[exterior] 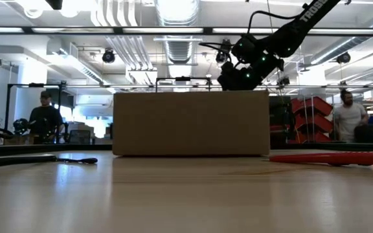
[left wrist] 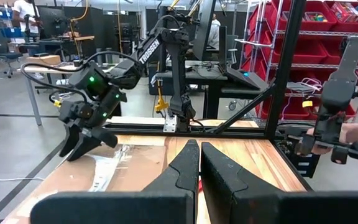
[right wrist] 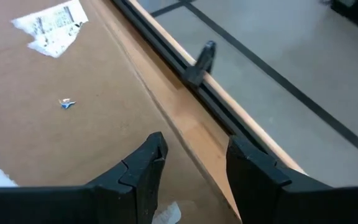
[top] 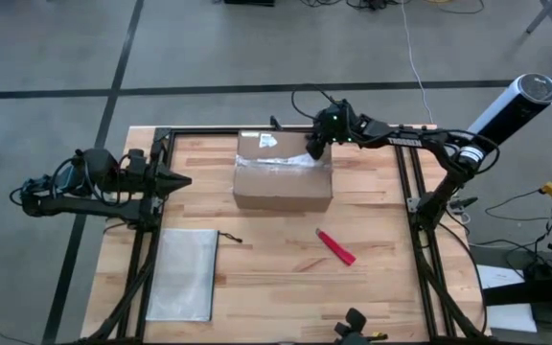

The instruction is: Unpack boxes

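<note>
A light butcher-block wooden table (top: 286, 278), bordered along its sides and far edge by a black metal frame (top: 416, 240), is seen from above. A brown corrugated cardboard shipping box (top: 283, 182), sealed with clear packing tape and marked with a torn white label, is set on the boards near the far edge, roughly midway across. A flat translucent grey-white zip pouch (top: 181, 274) is laid flat on the near left part of the surface, well apart from the box. A small red utility knife (top: 335, 247) is laid at an angle on the wood, near the box's right front corner but not touching it.
</note>
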